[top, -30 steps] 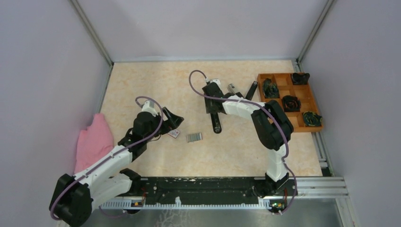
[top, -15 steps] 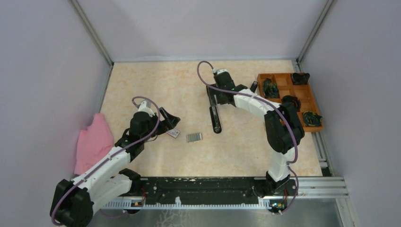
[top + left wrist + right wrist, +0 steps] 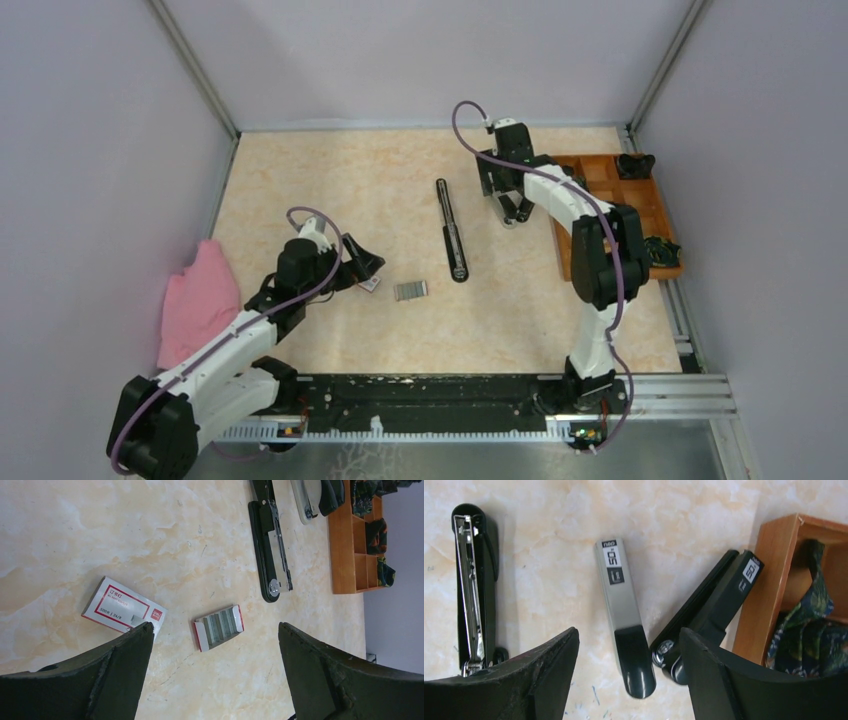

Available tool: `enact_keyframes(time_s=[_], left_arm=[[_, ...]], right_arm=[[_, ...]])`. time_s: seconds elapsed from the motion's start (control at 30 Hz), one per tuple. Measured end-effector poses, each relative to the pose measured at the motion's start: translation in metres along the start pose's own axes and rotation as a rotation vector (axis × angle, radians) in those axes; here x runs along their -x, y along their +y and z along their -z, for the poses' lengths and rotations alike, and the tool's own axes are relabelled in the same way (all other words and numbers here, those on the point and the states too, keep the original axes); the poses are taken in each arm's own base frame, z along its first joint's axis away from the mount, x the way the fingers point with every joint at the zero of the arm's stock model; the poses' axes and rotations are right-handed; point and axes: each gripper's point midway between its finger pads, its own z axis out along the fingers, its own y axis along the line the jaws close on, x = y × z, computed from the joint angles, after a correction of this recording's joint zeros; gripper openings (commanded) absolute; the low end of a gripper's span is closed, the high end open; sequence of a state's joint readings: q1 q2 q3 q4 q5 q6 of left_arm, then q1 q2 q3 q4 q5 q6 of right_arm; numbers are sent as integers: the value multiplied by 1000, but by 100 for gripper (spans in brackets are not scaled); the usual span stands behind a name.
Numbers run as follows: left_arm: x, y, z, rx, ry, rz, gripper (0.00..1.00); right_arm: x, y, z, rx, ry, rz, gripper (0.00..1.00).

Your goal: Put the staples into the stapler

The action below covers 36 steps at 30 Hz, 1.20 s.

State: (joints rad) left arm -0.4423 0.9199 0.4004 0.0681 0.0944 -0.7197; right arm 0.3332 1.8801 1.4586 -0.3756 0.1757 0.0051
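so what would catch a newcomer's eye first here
Probably the long black stapler lying opened flat in the middle of the table, with a small block of staples beside its near end. After that, the pink cloth at the left edge and the orange wooden tray at the right edge stand out by colour.

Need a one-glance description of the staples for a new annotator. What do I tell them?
On the beige marbled table, find the long black stapler lying opened flat near the centre. Just left of its near end sit the staples: a small ridged silvery-grey block, far shorter than the stapler, unlike the printed red-and-white box beside it.
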Motion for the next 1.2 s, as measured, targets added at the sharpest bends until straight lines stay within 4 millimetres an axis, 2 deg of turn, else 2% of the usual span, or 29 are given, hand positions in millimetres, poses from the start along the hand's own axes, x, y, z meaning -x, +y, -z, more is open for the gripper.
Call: enact_keyframes(time_s=[0.13, 0.33, 0.43, 0.63, 0.77, 0.9, 1.1, 1.2], left_arm=[[-3, -1, 0, -11, 17, -7, 99], [-8, -4, 0, -29, 40, -17, 98], [-10, -5, 0, -40, 53, -18, 98], [-14, -9, 2, -64, 75, -19, 98], [-16, -12, 3, -81, 90, -19, 97], [-19, -16, 3, -106, 108, -19, 95], [-25, -24, 1, -146, 146, 0, 93], [-25, -31, 0, -173, 158, 23, 92]], right_arm=[[3, 0, -17, 19, 15, 22, 69], [-30, 8, -43, 53, 120, 53, 59], [-39, 10, -46, 63, 151, 57, 51], [-42, 12, -46, 68, 156, 55, 31], [-48, 13, -42, 73, 157, 36, 13], [-55, 16, -34, 82, 164, 15, 1], [-63, 24, -9, 92, 158, -21, 0], [-57, 33, 8, 108, 121, -37, 0]])
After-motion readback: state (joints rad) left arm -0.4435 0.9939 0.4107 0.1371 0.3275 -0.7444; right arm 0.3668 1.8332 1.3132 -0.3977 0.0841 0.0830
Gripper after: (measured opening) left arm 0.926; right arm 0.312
